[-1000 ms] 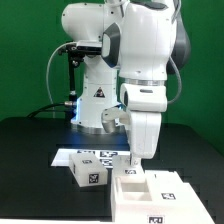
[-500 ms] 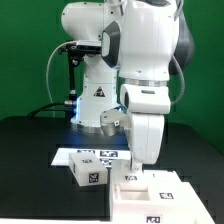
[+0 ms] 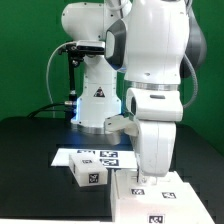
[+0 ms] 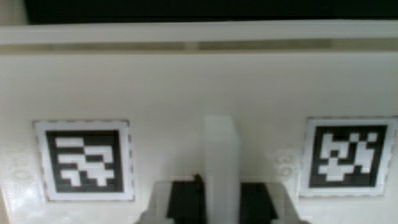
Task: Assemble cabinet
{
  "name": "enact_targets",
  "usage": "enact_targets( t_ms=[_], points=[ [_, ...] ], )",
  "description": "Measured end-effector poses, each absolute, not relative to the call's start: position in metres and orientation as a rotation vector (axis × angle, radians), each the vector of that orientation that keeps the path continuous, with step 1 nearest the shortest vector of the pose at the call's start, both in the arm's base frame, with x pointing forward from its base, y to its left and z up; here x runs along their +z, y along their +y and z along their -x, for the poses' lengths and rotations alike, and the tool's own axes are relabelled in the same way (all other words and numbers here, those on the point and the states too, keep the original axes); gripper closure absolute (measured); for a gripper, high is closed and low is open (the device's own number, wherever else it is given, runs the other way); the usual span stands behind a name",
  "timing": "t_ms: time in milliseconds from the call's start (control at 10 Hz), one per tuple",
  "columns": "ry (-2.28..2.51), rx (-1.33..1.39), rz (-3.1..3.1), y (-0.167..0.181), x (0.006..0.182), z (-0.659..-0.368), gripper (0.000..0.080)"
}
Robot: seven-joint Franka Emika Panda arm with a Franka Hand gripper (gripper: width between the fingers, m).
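Note:
The cabinet (image 3: 150,197) is a white box-shaped body with tags, lying at the front on the exterior view's right. My gripper (image 3: 140,180) reaches down onto its top. In the wrist view the cabinet (image 4: 196,90) fills the frame, with two tags on either side of a thin upright white handle (image 4: 217,150). My gripper (image 4: 217,188) straddles that handle. The dark fingers (image 4: 178,200) press against it on both sides, so the gripper is shut on the handle of the cabinet's sliding lid.
A small white tagged box (image 3: 88,172) lies to the exterior view's left of the cabinet. The marker board (image 3: 95,155) lies flat behind it. The robot base (image 3: 95,100) stands at the back on the black table.
The arm has moved toward the exterior view's right. The cabinet has stayed where it was.

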State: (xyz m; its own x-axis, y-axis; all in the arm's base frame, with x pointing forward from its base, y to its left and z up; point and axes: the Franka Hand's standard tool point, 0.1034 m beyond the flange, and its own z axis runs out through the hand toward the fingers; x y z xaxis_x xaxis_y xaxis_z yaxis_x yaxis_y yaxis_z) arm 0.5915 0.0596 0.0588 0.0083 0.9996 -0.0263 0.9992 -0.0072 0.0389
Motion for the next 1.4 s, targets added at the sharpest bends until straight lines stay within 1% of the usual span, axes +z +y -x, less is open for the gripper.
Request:
enact_targets(
  t_ms=[600, 700, 800, 900, 1000, 1100, 1200, 1300, 1400],
  points=[
    [2.196, 0.005, -2.187, 0.059, 0.058, -0.591, 0.0735],
    [2.185, 0.008, -2.194, 0.059, 0.06, -0.592, 0.055],
    [2.155, 0.026, -2.208, 0.06, 0.071, -0.594, 0.055],
    [2.127, 0.047, -2.218, 0.059, 0.085, -0.591, 0.0348],
    [2.111, 0.057, -2.225, 0.059, 0.093, -0.582, 0.0213],
    [2.095, 0.072, -2.234, 0.058, 0.093, -0.572, 0.0213],
    [2.08, 0.071, -2.251, 0.057, 0.092, -0.565, 0.0043],
    [2.079, 0.071, -2.251, 0.057, 0.091, -0.567, 0.0013],
    [2.079, 0.071, -2.252, 0.056, 0.091, -0.567, 0.0004]
  ],
)
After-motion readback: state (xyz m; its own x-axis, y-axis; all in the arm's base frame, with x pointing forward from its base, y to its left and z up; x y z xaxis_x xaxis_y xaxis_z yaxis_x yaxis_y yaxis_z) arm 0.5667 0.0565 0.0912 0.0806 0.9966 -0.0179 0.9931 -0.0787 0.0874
